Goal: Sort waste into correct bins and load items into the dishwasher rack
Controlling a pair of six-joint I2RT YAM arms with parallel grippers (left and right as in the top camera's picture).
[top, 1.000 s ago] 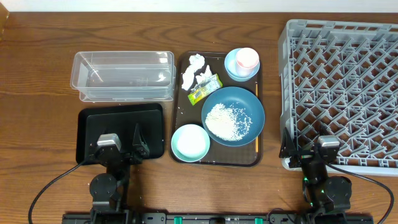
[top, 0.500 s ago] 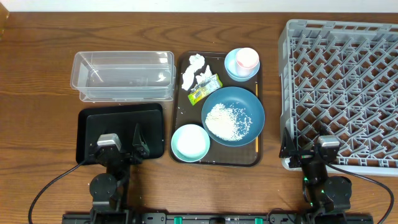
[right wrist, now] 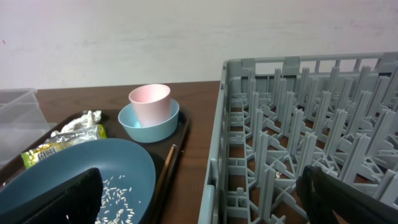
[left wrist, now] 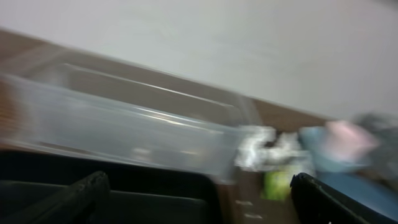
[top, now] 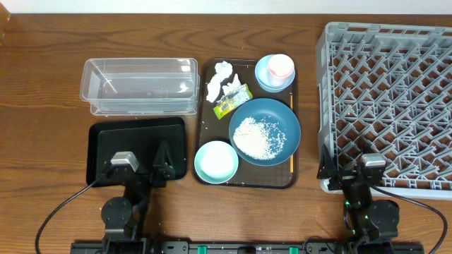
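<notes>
On the brown serving tray, a dark blue dish [top: 282, 116] holds a heap of rice [top: 258, 136]. A mint-green bowl [top: 216, 161] sits at its front left. A pink cup [top: 281, 66] stands in a light blue bowl [top: 265, 83] at the back. Crumpled tissue [top: 219, 81] and a green-and-yellow wrapper [top: 232, 100] lie beside them. The clear tub [top: 140, 85] and black tray [top: 138, 134] are at the left. My left gripper [top: 161, 164] is open over the black tray. My right gripper [top: 332, 168] is open at the grey rack's [top: 388, 99] front left corner.
The brown serving tray [top: 293, 159] lies between the bins and the rack. A thin wooden stick [right wrist: 165, 171] lies along the tray's right side. The left wrist view is blurred; it shows the tub [left wrist: 124, 130] and tissue [left wrist: 255, 140].
My left gripper has turned a little to the right over the black tray. The right arm and all objects have not moved.
</notes>
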